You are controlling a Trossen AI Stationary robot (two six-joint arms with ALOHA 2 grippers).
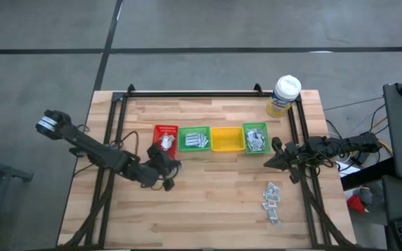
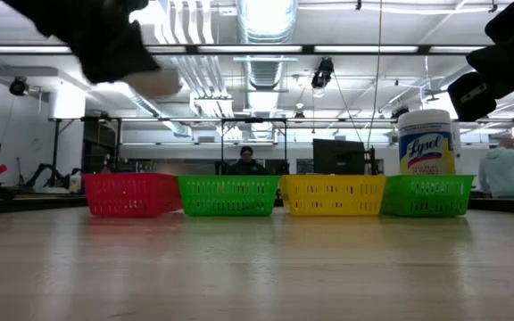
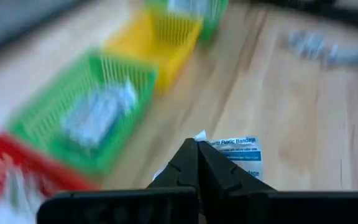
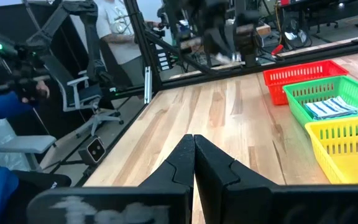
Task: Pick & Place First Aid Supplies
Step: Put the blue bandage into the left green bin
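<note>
My left gripper (image 1: 171, 165) hovers above the table, just in front of the red bin (image 1: 165, 137), and is shut on a white-blue bandage sachet (image 3: 238, 155). In the low view it hangs high at the upper left (image 2: 136, 67). A row of red, green (image 1: 195, 139), yellow (image 1: 226, 138) and green (image 1: 256, 137) bins stands mid-table; three of them hold sachets. Several loose first aid supplies (image 1: 272, 199) lie on the wood at the near right. My right gripper (image 1: 269, 162) waits shut at the right, above the table. My left gripper pinches the sachet between its two fingertips at one edge (image 3: 207, 140); the rest of the sachet sticks out beyond the tips. The fingers slant downward toward the table's right. In the low view a pale blur (image 2: 154, 82) by the fingers hangs well clear of the table.
A yellow wipes tub with a white lid (image 1: 284, 95) stands at the far right corner. A black frame (image 1: 187, 93) runs round the table's far and side edges. Bare wood lies in front of the bins. People sit and stand in the room beyond.
</note>
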